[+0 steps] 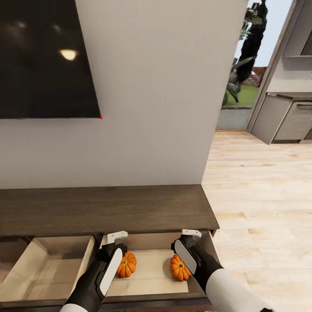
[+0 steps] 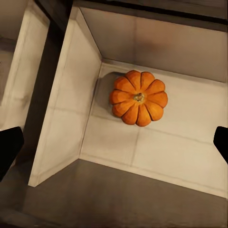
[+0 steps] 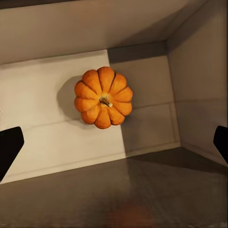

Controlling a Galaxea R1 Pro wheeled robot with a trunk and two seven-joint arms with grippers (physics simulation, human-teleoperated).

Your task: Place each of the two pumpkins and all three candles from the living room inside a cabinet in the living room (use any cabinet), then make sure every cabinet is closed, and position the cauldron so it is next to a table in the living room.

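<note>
Head view: cabinet [image 1: 108, 210] below a wall TV [image 1: 45, 56], two drawers pulled out. Right drawer [image 1: 149, 277] holds both pumpkins on its pale floor: left pumpkin [image 1: 126, 264] nr the left wall, right pumpkin [image 1: 179, 268] nr the right wall, well apart. Left gripper [image 1: 113, 242] and right gripper [image 1: 188, 237] hang over them, fingers spread wide, holding nothing. Left drawer [image 1: 47, 266] sits beside.

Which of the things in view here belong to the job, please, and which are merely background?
Job:
left pumpkin, in the open right drawer
right pumpkin, same drawer
cabinet, two drawers open
left gripper and right gripper, both open, above the pumpkins

Background:
TV
wall
floor
kitchen units
</note>
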